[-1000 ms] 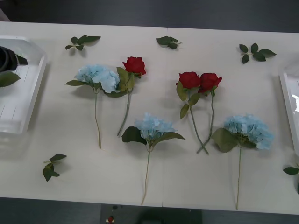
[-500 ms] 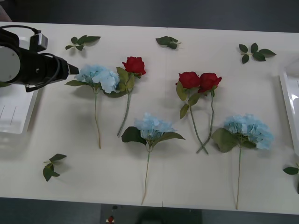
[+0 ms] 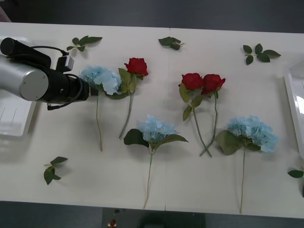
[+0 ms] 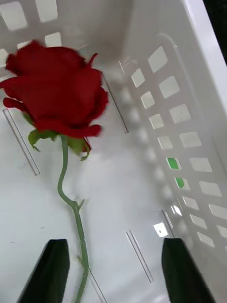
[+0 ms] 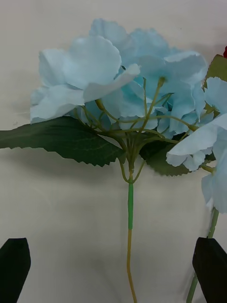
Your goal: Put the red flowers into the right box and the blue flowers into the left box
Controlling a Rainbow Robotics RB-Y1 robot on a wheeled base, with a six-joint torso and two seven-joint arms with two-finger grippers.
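- Front view: the silver-and-black left arm reaches over the white table's left part, its end at the stem of a pale-blue fluffy artificial flower. Two more blue flowers lie nearer the front edge, three red artificial roses mid-table. The shallow white left box sits at the left edge, the right box at the right edge.
- Right wrist view: the right gripper, black fingers spread apart, hangs inside a perforated white tray above a red rose lying on the tray's floor.
- Left wrist view: the left gripper, fingers wide apart, flanks the blue flower's green stem.
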